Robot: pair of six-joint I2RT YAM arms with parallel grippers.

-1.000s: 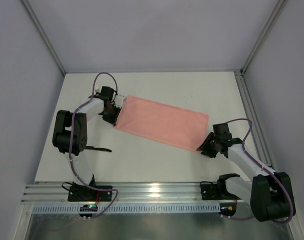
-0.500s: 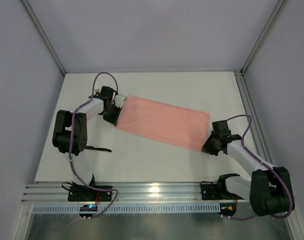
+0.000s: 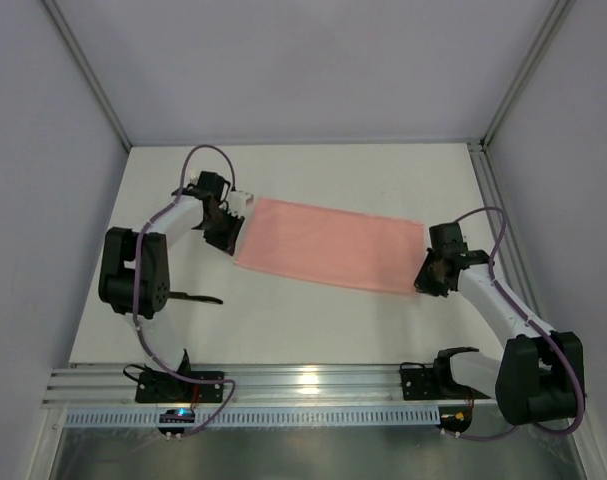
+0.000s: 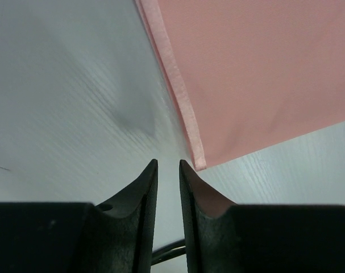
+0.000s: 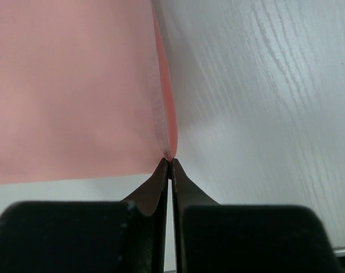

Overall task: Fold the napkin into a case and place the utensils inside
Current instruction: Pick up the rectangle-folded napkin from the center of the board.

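Observation:
The salmon-pink napkin (image 3: 328, 245) lies as a long folded strip across the white table. My left gripper (image 3: 230, 235) is at the strip's left end. In the left wrist view its jaws (image 4: 167, 162) stand slightly open with nothing between them, and the napkin (image 4: 263, 74) corner lies just past the right fingertip. My right gripper (image 3: 424, 283) is at the near right corner. In the right wrist view it (image 5: 170, 161) is shut on that pinched-up corner of the napkin (image 5: 70, 85). A slim black utensil (image 3: 195, 297) lies by the left arm's base.
A metal rail (image 3: 303, 382) runs along the table's near edge. Grey walls and frame posts (image 3: 503, 215) close the table in at the left, back and right. The left arm's elbow (image 3: 133, 270) stands close to the utensil.
My right gripper has shut on the napkin's near right corner and drawn it to the right and back. My left jaws have parted slightly and let go of the left corner.

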